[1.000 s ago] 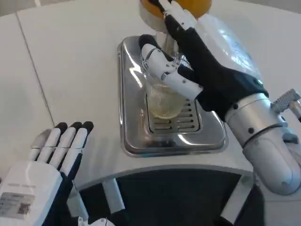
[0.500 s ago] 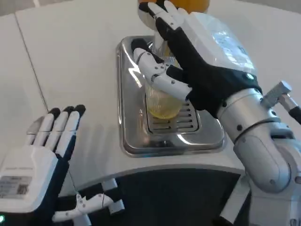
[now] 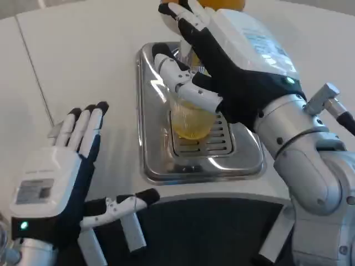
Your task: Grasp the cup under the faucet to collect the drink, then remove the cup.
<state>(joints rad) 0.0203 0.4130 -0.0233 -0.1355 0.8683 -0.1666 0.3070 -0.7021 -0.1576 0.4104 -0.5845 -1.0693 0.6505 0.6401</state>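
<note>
Clear cup [image 3: 191,119], seemingly yellow-filled

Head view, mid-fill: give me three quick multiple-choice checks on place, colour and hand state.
1. Where does the cup stand?
A. on the metal drip tray
B. on the bare table
C. in the left hand

2. What colour is the drink in the cup?
A. red
B. yellow
C. blue

3. What is the left hand doing?
A. pinching the cup
B. pressing the tray
C. holding nothing, fingers spread

Answers: 1 A, the cup sits on the tray's slotted grate. 2 B, the liquid shows yellow. 3 C, the left hand is empty.
</note>
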